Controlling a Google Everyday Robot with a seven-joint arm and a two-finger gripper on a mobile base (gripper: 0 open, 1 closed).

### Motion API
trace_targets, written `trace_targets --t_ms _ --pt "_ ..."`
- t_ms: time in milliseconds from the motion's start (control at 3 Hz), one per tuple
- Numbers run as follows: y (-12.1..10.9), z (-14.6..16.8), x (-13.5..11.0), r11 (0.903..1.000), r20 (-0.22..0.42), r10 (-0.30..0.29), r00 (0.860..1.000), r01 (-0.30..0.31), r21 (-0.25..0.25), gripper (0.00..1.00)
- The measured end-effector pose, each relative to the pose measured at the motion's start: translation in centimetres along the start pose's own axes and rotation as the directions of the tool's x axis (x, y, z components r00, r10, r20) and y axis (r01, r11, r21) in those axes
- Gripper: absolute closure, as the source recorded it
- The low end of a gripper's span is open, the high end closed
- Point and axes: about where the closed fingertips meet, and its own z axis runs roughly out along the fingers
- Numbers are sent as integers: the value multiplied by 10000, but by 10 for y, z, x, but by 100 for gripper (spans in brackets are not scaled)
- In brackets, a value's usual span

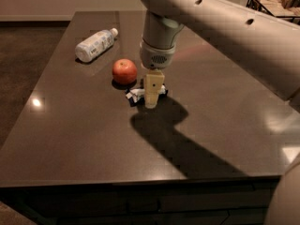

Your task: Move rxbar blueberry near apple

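The apple (124,71) is red-orange and sits on the dark table (84,139), left of centre. The rxbar blueberry (136,96), a dark wrapper with white showing, lies flat on the table just right of and in front of the apple, a small gap apart. My gripper (153,93) hangs straight down from the big pale arm and stands right over the bar's right half, hiding that part. I cannot tell whether it touches the bar.
A white plastic bottle (95,45) lies on its side at the back left of the table. The arm's shadow (178,144) falls across the middle and front right. A wire basket (272,3) stands off the table at the far right.
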Motion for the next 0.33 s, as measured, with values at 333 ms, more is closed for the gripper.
trace_targets --t_ms 333 --pt "0 0 0 10000 0 0 10000 0 0 0"
